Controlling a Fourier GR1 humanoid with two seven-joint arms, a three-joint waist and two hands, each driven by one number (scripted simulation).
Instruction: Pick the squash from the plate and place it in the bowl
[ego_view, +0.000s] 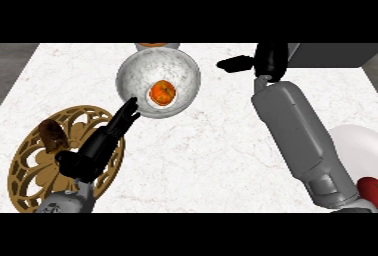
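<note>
Checking state: squash (163, 92) sits inside the bowl (186, 65), slightly below centre, resting on the speckled inner floor.
Bowl: grey-white, round, on the marble surface (214, 150), toward the far middle.
Plate: brown openwork plate (29, 165) at near left; no squash on it, only a dark brown item (52, 136) near its upper rim, can't identify it.
Left robot hand (111, 132): fingers straight and extended, tips just at the bowl's near-left rim, holding nothing.
Right robot hand (258, 60): up near the far edge, right of the bowl, well apart from it; black fingers appear curled inward, nothing visible in them.
Other: orange-topped object (153, 45) peeks out behind the bowl's far rim; white rounded body (354, 145) with a red part (368, 187) at the right edge.
Progress (judgement): placement looks done; what remains is getting the left robot hand clear.
Risk 1: fingertips are right at the rim, so a sideways or forward pull-out could catch it and nudge or tip the bowl, rolling the squash.
Risk 2: left forearm hangs over the plate, so a low retreat could drag across it and shift it or the dark item.
Risk 3: right forearm lies long across the surface; a swing left would hit the bowl.
Advice: lift first, then draw back.
</note>
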